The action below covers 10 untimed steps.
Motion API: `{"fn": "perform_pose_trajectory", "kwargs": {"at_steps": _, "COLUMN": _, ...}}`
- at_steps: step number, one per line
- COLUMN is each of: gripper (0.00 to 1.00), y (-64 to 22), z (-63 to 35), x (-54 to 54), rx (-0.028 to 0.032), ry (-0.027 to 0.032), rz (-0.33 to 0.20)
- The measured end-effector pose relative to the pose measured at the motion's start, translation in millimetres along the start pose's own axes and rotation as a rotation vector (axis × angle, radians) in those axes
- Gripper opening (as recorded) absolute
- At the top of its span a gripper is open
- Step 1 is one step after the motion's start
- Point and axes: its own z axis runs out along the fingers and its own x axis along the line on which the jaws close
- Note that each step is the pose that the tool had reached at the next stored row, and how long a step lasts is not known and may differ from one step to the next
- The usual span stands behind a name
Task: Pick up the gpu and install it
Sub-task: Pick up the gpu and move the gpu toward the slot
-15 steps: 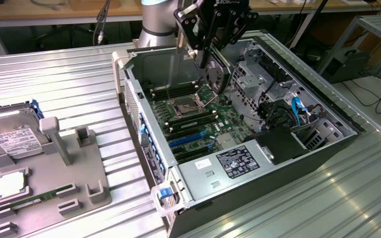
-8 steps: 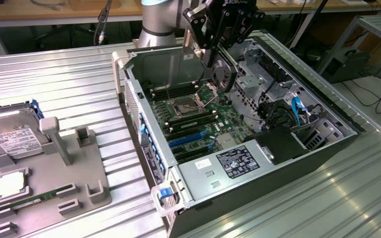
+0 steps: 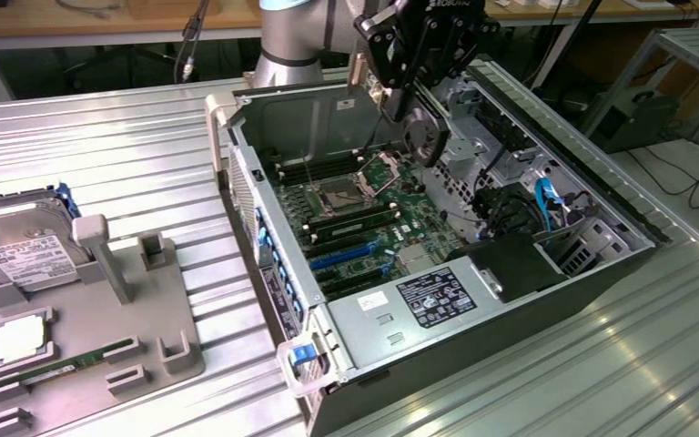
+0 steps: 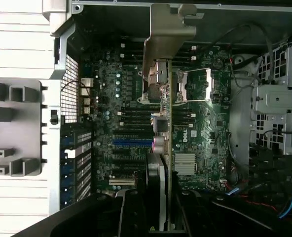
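Hovering over the open case [image 3: 447, 382], hand [image 3: 417, 86] clamped on the gpu [image 3: 425, 137], card edge-down, presumably to line up with the slots [image 3: 343, 259].

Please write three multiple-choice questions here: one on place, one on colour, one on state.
1. The thin dark expansion card with silvery bracket is: A on the grey tray; B above the open metal computer case; C on the floor.
2. The boxy silver hard drive has a label that is: A white; B red; C green.
3. The tool is: A open, empty; B shut on the card; C resting on the tray.
Answers: 1 B, it hangs over the case's inside; 2 A, its sticker is white; 3 B, the card hangs from it.
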Motion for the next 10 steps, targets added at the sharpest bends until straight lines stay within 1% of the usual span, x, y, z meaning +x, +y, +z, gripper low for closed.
{"fn": "perform_pose_trajectory", "kwargs": {"at_steps": 4, "gripper": 0.28, "y": -0.2, "z": 0.3, "x": -7.6, "rx": -0.0001, "ry": -0.0001, "rz": 0.0}}
{"fn": "perform_pose_trajectory", "kwargs": {"at_steps": 6, "gripper": 0.28, "y": -0.4, "z": 0.5, "x": -13.8, "rx": 0.0, "ry": 0.0, "rz": 0.0}}
{"fn": "perform_pose_trajectory", "kwargs": {"at_steps": 10, "gripper": 0.28, "y": -0.3, "z": 0.5, "x": -14.8, "rx": 0.0, "ry": 0.0, "rz": 0.0}}
